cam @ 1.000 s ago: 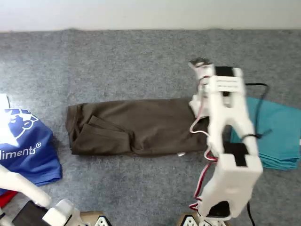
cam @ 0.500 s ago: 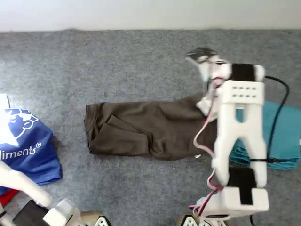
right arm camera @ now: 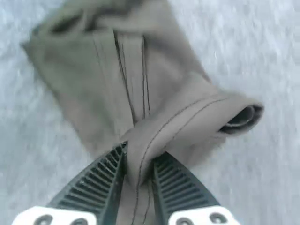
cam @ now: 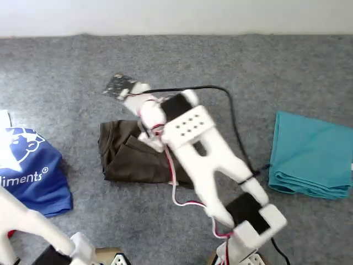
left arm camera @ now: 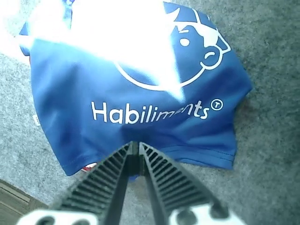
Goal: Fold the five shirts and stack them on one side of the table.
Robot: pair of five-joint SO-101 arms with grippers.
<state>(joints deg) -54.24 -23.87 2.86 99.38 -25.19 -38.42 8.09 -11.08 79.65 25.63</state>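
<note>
Pinching brown shirt (right arm camera: 140, 84) w/ R hand (right arm camera: 138, 157); L hand (left arm camera: 136, 146) closed over blue shirt (left arm camera: 70, 98).

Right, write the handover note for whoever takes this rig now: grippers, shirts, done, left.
Right gripper: shut on a hem of the brown shirt, partly folded in the middle of the table.
Left gripper: shut, empty, above the blue shirt at the left side.
Done: teal shirt folded at the right side.
Left: finish the brown fold, fold the blue shirt and the red cloth under it, stack all on one side.
</note>
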